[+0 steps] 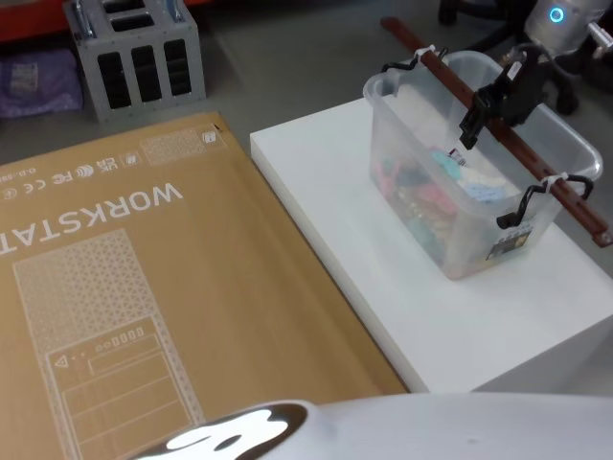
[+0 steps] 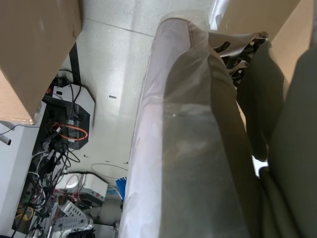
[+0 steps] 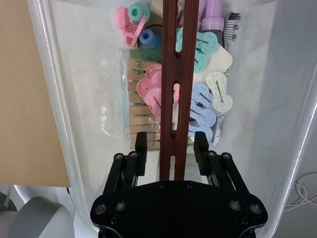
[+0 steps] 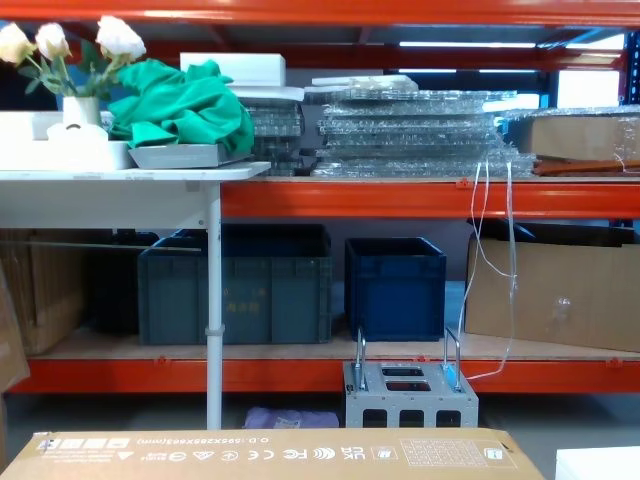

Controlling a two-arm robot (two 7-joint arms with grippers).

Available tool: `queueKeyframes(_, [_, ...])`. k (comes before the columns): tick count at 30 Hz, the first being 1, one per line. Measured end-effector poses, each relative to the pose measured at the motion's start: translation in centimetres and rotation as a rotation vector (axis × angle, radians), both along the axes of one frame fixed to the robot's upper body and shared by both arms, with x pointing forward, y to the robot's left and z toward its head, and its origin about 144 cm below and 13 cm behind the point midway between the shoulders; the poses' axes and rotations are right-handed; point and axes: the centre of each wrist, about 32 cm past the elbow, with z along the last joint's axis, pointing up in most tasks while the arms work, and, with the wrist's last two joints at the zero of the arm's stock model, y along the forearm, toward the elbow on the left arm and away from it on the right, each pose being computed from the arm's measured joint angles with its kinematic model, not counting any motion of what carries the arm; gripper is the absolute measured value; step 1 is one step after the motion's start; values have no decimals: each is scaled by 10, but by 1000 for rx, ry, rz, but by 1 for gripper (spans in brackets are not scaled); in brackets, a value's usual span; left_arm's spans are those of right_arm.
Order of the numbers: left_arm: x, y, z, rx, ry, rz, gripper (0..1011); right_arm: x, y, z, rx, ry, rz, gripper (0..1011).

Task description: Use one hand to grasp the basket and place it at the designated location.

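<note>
Translucent basket (image 1: 536,225) holds pastel clips (image 3: 204,101); right hand (image 3: 171,139) spread astride its brown bar (image 3: 176,49).

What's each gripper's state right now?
Right gripper: open, one finger on each side of the handle bar of the basket, not clamped.
Left gripper: cannot be told.

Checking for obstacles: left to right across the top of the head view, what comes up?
Purple bag → grey metal block → basket, with the right gripper open astride its brown bar.
</note>
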Motion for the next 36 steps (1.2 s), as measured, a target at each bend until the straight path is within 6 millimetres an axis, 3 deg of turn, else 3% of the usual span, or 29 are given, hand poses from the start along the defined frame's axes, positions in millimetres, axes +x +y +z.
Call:
queueKeyframes(12, [0,0,0,0,0,0,0,1,-2,-1,3,-4,-22,235])
queueKeyframes(36, [0,0,0,0,0,0,0,4,-4,7,-4,-26,-30,235])
